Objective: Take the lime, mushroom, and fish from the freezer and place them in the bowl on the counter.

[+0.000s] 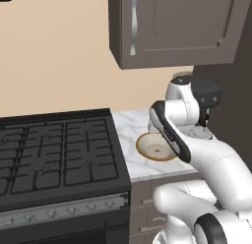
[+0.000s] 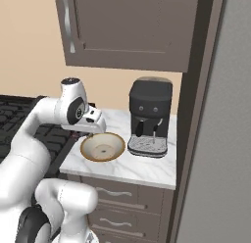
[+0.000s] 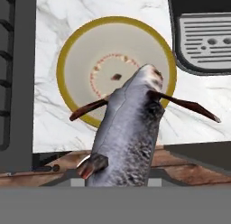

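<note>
Nearby: coffee machine (image 2: 149, 117) beside bowl (image 2: 103, 147); stove (image 1: 56, 154) opposite side.

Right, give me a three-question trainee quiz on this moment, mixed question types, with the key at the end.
1. True or false: the gripper is shut on the fish.
2. Multiple choice: seen from the hand, what lies below the fish?
A. the stove top
B. the bowl
C. an open drawer
3. Fill in: on the counter, the black appliance standing beside the bowl is the ______.

Key
1. True; in the hand view the fish hangs in the grip, head towards the bowl.
2. B
3. coffee machine
</note>
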